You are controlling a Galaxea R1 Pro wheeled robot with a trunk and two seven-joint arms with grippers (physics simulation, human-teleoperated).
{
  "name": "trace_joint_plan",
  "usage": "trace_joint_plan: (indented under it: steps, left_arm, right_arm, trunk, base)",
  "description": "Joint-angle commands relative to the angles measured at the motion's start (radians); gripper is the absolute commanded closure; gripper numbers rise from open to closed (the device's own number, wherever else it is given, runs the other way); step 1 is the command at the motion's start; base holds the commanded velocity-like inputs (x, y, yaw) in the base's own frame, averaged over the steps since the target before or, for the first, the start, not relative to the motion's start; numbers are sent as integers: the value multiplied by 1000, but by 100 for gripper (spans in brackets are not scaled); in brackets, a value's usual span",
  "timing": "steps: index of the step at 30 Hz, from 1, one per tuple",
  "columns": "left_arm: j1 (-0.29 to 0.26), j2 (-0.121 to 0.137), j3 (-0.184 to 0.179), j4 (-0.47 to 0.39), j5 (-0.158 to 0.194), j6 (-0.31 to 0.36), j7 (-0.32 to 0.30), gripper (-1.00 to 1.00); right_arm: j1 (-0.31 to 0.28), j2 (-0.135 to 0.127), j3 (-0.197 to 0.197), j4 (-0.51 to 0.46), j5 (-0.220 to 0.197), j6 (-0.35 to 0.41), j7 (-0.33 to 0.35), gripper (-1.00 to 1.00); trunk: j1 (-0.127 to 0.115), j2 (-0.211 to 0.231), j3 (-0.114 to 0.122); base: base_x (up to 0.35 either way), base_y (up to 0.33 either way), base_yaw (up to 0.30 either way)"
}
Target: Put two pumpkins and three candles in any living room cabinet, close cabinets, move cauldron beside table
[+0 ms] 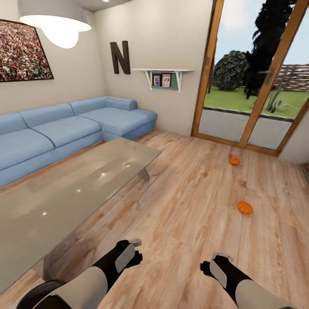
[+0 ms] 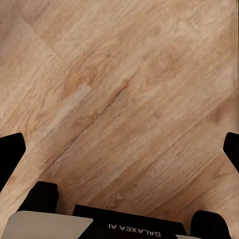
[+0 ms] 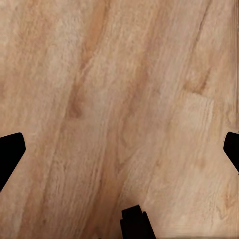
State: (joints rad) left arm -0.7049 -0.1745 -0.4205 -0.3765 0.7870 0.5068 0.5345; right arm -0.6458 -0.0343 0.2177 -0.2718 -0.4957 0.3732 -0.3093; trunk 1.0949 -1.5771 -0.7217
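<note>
From the head camera we log, left to right: a blue corner sofa (image 1: 64, 133) along the wall, a long glass-topped table (image 1: 73, 189) in front of it, and open wood floor (image 1: 193, 193) running to the glazed patio door (image 1: 253, 86). Two pumpkins lie on the floor at right, well apart from the table: the far pumpkin (image 1: 234, 161) close to the door, the near pumpkin (image 1: 245, 207) closer to us. Both arms hang low. The left gripper (image 2: 119, 149) and the right gripper (image 3: 119, 149) are each spread wide, released, holding nothing. Wrist cameras give bare planks between the fingertips (image 2: 11, 149); room layout comes from the head camera.
</note>
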Motion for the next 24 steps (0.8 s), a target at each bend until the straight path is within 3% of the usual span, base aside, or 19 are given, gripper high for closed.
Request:
trace_joint_plan:
  steps: [1, 24]
  left_arm:
    - [-1, 0, -4, -1, 6, 3, 7, -100]
    - [-1, 0, -4, -1, 6, 2, 7, -100]
  right_arm:
    - [0, -1, 9, -3, -9, 6, -7, -100]
    - [0, -1, 9, -3, -9, 6, -5, -100]
  trunk:
    - [0, 0, -1]
    - [0, 0, -1]
  base:
    - [0, 0, -294]
    - [0, 0, -294]
